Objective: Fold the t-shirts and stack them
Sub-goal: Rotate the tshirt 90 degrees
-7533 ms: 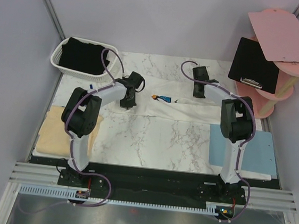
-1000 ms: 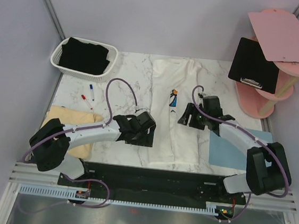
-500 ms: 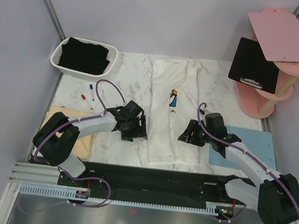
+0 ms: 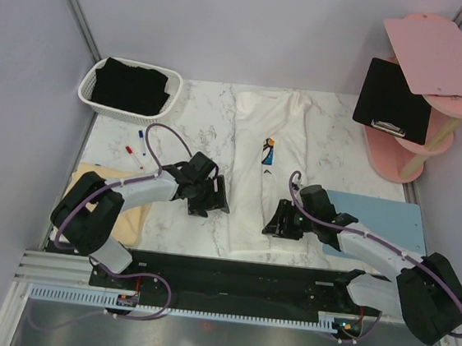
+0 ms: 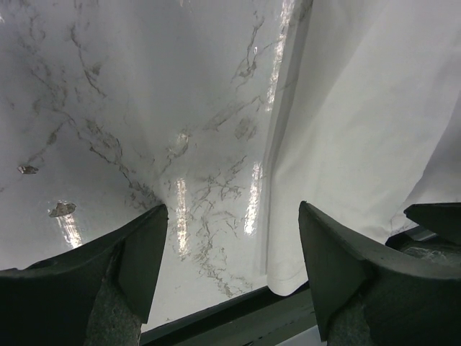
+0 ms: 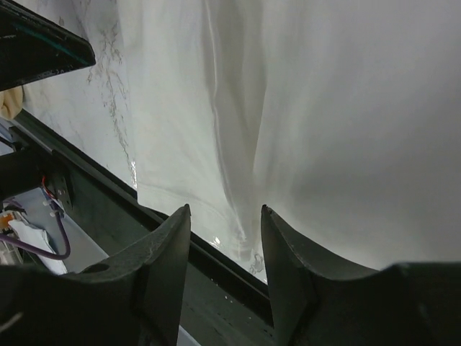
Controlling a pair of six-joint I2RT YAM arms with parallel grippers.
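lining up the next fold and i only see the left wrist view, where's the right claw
observer: the right claw is low over the near right edge of the white shirt, jaws apart
operator: any print on that shirt
observer: yes, a small blue print about midway up it
operator: where's the black shirt
observer: the black shirt lies in the white basket at the table's far left corner

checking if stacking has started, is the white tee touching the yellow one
Apart. The top external view shows the white tee lying mid-table and the yellow tee at the left edge, with a strip of bare marble table between them.
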